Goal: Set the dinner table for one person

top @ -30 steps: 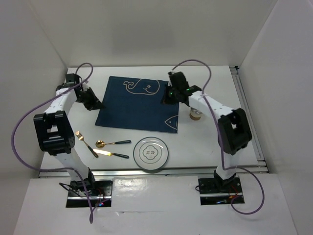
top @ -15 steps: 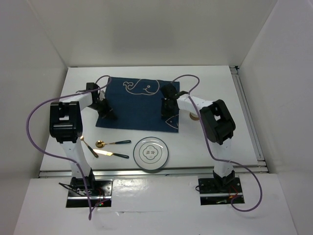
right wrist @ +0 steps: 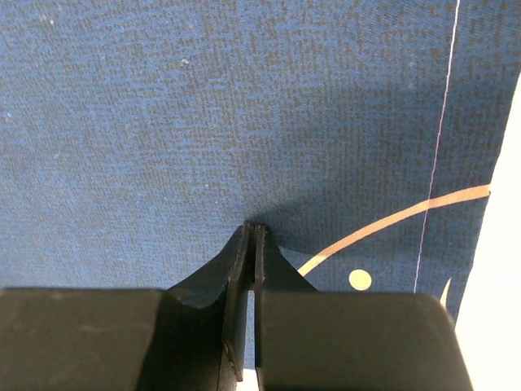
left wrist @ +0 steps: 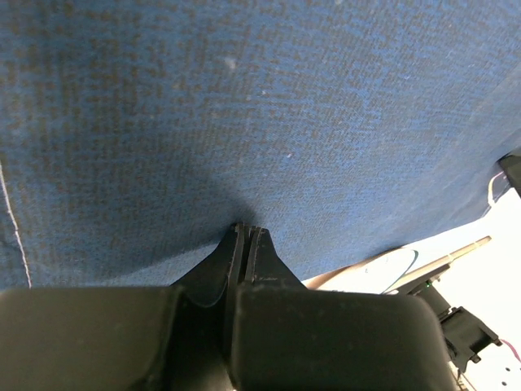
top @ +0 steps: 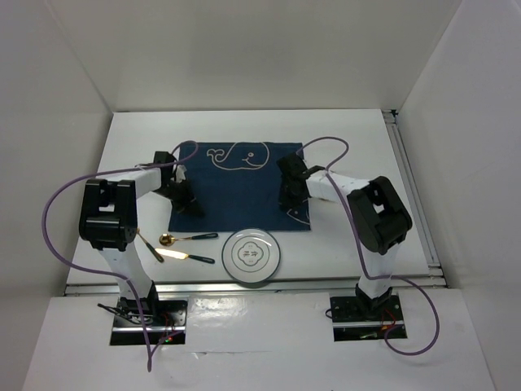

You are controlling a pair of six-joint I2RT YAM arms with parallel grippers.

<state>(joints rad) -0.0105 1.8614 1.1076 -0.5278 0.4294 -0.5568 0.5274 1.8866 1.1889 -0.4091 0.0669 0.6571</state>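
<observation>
From above, the white tabletop [top: 358, 147] with its metal edge rails carries a navy mat [top: 240, 183] stitched with whale and fish outlines, and spreads out on every side of it. The left gripper [top: 192, 207] sits on the mat's near left corner and the right gripper [top: 286, 200] on the mat close to its near right edge, both arms reaching in low. Just beyond the mat's near edge lies a round white plate [top: 252, 255]; to the left of that, also nearer than the mat, lie a gold-bowled spoon [top: 189, 238], a knife [top: 189, 257] and a fork [top: 153, 250] partly hidden by the left arm. In the left wrist view, the left gripper [left wrist: 247, 232] has its fingers pressed together, tips down on the mat [left wrist: 244, 106]; whether cloth is caught between them cannot be told. In the right wrist view, the right gripper [right wrist: 252, 230] is likewise pressed together on the mat [right wrist: 203, 106], beside a pale stitched curve, with bare tabletop [right wrist: 506, 269] past the mat's right hem.
</observation>
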